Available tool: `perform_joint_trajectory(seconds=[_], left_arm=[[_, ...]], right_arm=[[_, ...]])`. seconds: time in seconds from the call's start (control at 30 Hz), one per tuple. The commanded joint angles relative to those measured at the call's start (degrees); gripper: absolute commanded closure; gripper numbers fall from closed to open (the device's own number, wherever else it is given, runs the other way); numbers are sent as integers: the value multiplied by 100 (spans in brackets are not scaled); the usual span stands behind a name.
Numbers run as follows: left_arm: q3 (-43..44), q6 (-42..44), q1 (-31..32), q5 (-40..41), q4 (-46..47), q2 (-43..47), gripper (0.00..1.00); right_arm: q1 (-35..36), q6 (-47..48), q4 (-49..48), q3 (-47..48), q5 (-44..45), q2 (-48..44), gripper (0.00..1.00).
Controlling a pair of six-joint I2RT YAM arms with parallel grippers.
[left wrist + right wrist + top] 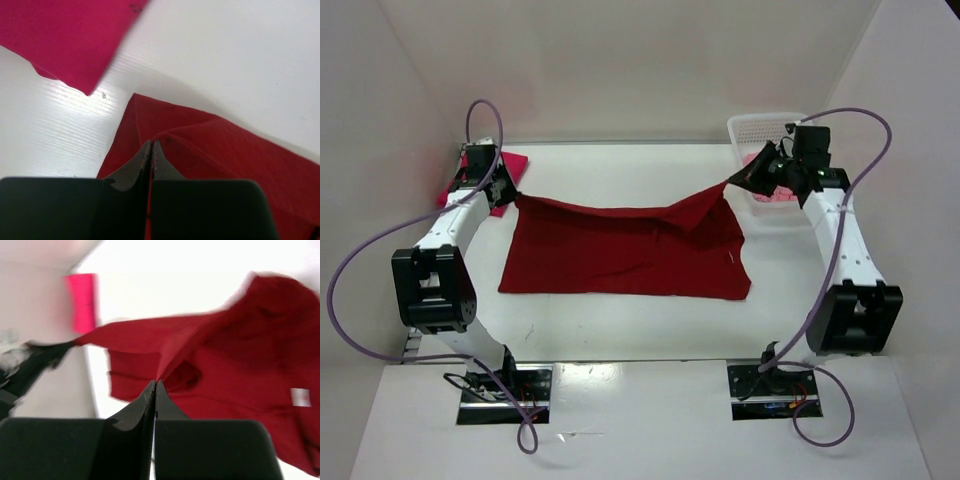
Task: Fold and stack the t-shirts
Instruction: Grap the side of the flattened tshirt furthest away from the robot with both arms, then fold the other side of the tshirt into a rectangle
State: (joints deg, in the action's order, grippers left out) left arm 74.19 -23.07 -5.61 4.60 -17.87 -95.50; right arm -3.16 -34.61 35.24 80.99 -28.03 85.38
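While the left arm reaches forward along the left side of the table (620,330), the left gripper (515,197) sits low at the far left corner of the dark red t-shirt (620,250), its fingers pressed together on a fold of the cloth. The right arm stretches forward on the right with its wrist turned inward. The right gripper (735,180) pinches the shirt's far right corner between closed fingers and holds it lifted off the table, so the far edge stretches between the two grippers. The rest of the shirt lies spread across the middle of the table.

The bright magenta-pink t-shirt (510,162) lies flat at the far left, just behind the left gripper. The white mesh basket (760,128) stands at the far right, behind the right gripper, with the light pink t-shirt (775,197) partly visible inside it.
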Motion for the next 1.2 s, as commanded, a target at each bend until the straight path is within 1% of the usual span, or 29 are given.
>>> perform_joint_trajectory(seconds=[0.0,0.03,0.07,0.1,0.17,0.23,0.37,0.4,0.43,0.57,0.63,0.7,0.73,0.77,0.8,0.83,0.87,0.97,1.03,1.1,1.13,1.17], left_arm=[[-27,-180,-90,-100,143,208,100],[-80,-180,-90,-30,143,260,100],[-141,-180,-159,-29,143,260,100],[-273,-180,-160,-29,213,260,100],[-343,-180,-160,-29,214,191,100],[-431,-180,-160,-30,153,137,100],[-686,-320,-221,41,29,85,100],[-791,-321,-222,-133,-41,85,100],[-862,-382,-283,-204,-41,85,100],[-1082,-435,-511,-389,-94,32,97],[-1082,-435,-512,-390,-94,-30,92],[-1082,-497,-512,-390,-94,-30,85],[-1082,-558,-512,-320,-94,-30,74],[-1082,-558,-512,-319,-94,31,68],[-1082,-619,-564,-319,-146,93,66],[-1082,-620,-564,-319,-147,93,66],[-1143,-672,-564,-259,-147,293,65],[-1407,-830,-564,5,-77,857,65],[-1530,-831,-564,58,-24,1155,65],[-1531,-892,-564,-335,90,1218,64],[-1592,-979,-564,-528,91,1218,64],[-1653,-980,-564,-818,195,1218,66]], right_arm=[[-45,-476,-43,-317,-905,-714,100],[-45,-555,-44,-599,-958,-1090,100],[-45,-556,-44,-1237,-889,-1259,100],[-45,-556,17,-1548,-592,-1444,100],[-45,-197,254,-2189,-353,-1446,100],[-45,-134,465,-2490,128,-1647,100],[-97,-81,589,-2983,728,-1762,100],[-97,-81,589,-2984,816,-1762,100],[-97,-81,589,-3062,982,-1762,100],[-97,-81,694,-3124,1168,-1815,100],[-97,-81,755,-3124,1264,-1815,100],[-97,-81,817,-3124,1379,-1868,100],[-97,-81,904,-3055,1458,-1868,98],[-97,-81,984,-2993,1580,-1868,95],[-97,-81,984,-2993,1581,-1868,92],[-97,-81,984,-2993,1642,-1937,92],[-97,-81,1037,-2940,1704,-2025,91],[-97,-81,1037,-2826,1818,-2105,91],[-97,41,1090,-2668,1880,-2158,87],[25,120,1151,-2458,2081,-2158,84],[235,226,1151,-2378,2082,-2158,84],[402,305,1151,-2377,2013,-2158,84]])
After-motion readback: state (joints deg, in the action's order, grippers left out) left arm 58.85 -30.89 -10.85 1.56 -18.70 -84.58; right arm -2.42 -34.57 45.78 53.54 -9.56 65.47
